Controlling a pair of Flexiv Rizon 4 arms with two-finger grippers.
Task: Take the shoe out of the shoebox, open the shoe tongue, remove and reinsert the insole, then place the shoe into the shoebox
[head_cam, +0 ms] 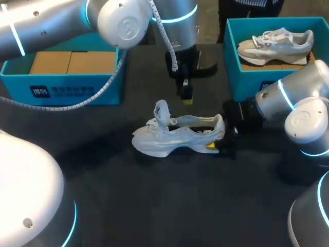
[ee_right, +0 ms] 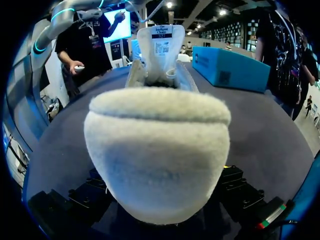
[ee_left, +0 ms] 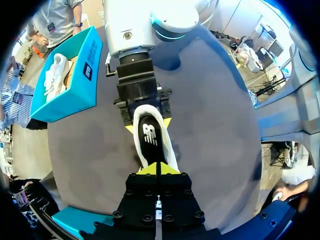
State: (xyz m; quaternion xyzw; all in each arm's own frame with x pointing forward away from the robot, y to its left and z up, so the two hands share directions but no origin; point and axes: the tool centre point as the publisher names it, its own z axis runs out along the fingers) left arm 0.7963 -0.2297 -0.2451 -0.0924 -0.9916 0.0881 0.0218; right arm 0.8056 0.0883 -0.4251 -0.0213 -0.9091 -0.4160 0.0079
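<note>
**Shoe out on the counter, held at the heel**

At the left of the dark counter [head_cam: 154,195] stands a blue box [head_cam: 67,88] with brown cardboard [head_cam: 72,62] inside it. The left pincer [head_cam: 187,98] hangs just behind and above the middle of the shoe [head_cam: 169,139], its yellow tips pressed together on nothing. The white shoe lies upright on the counter between the two boxes, toe toward the left box. Its tongue [head_cam: 162,113] is pulled up, and the black insole [ee_left: 151,137] shows inside. The right pincer [head_cam: 215,146] pinches the shoe's heel, one yellow tip on each side. At the right a second blue box [head_cam: 247,77] holds another pale shoe [head_cam: 277,43].
</note>
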